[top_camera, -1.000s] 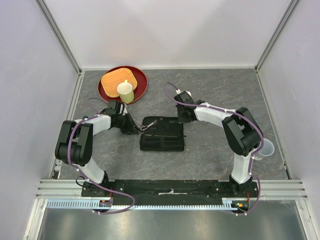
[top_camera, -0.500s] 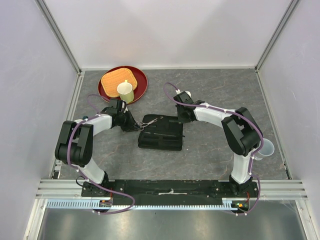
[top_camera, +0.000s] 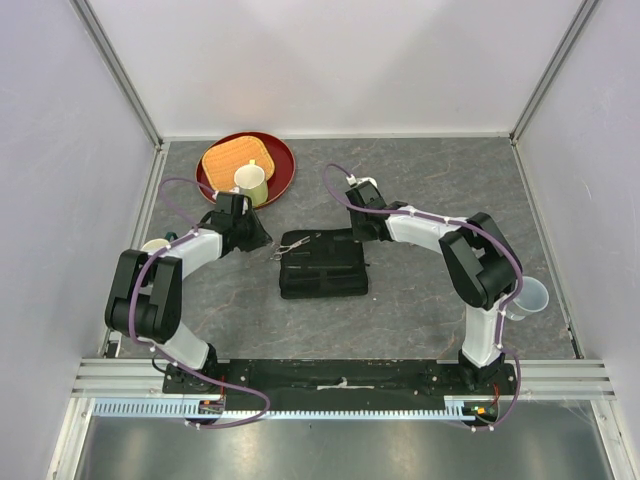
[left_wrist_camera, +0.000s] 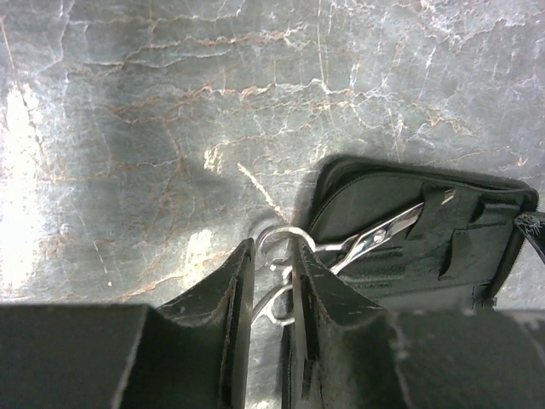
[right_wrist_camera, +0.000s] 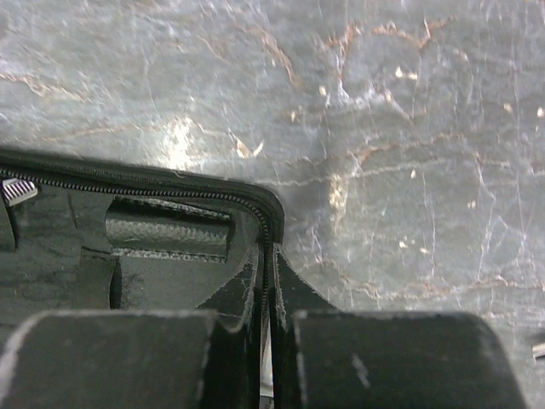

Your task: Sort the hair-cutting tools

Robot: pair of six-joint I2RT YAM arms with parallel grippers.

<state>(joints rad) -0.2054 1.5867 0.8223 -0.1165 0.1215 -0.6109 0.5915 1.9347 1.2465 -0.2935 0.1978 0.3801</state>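
Note:
A pair of silver scissors (top_camera: pixel 298 242) lies across the left edge of the open black zip case (top_camera: pixel 325 272), blades inside under a strap and finger rings hanging over the table. In the left wrist view the scissors (left_wrist_camera: pixel 375 239) run into the case (left_wrist_camera: pixel 426 264). My left gripper (top_camera: pixel 262 242) is just left of the rings, and it (left_wrist_camera: pixel 272 249) stands slightly open with the rings below its fingertips. My right gripper (top_camera: pixel 362 235) is shut on the case's far right corner. There it (right_wrist_camera: pixel 266 249) pinches the zip rim of the case (right_wrist_camera: pixel 170 273). I cannot make out any combs.
A red round tray (top_camera: pixel 283 180) at the back left holds a woven mat (top_camera: pixel 228 160) and a cream cup (top_camera: pixel 251 183), close behind my left gripper. A clear cup (top_camera: pixel 530 297) stands by the right arm's elbow, near the right wall. A pale cup (top_camera: pixel 155 246) shows beside the left arm.
My left gripper widened its jaws a little, rose slightly and moved toward the back. The right gripper kept its hold on the case corner.

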